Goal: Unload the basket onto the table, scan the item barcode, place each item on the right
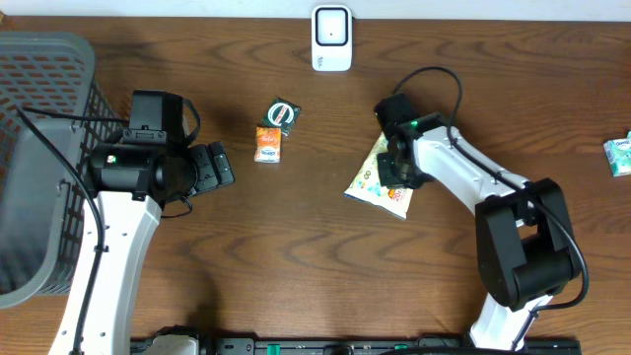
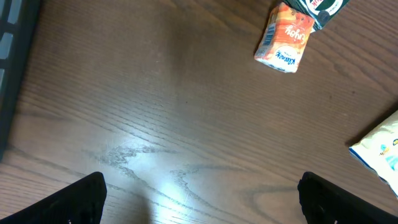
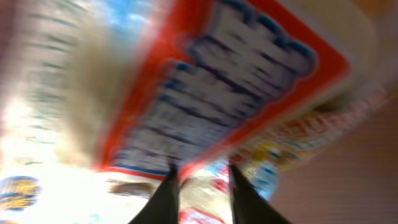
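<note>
The item, a pale yellow snack bag [image 1: 373,183] with a red and blue label [image 3: 236,93], lies right of the table's middle. My right gripper [image 1: 398,168] comes down on its upper edge. In the right wrist view the gripper [image 3: 201,168] has its two dark fingers [image 3: 163,198] close together with a fold of the bag between them. The view is blurred and no barcode can be made out. The white scanner [image 1: 331,37] stands at the back centre. My left gripper [image 1: 219,166] hangs wide open over bare wood [image 2: 208,202], holding nothing.
A small orange packet [image 1: 268,144] [image 2: 284,38] and a green-black packet [image 1: 283,114] lie left of the bag. A grey mesh basket [image 1: 39,89] fills the left edge. A teal pack [image 1: 619,154] sits at the far right edge.
</note>
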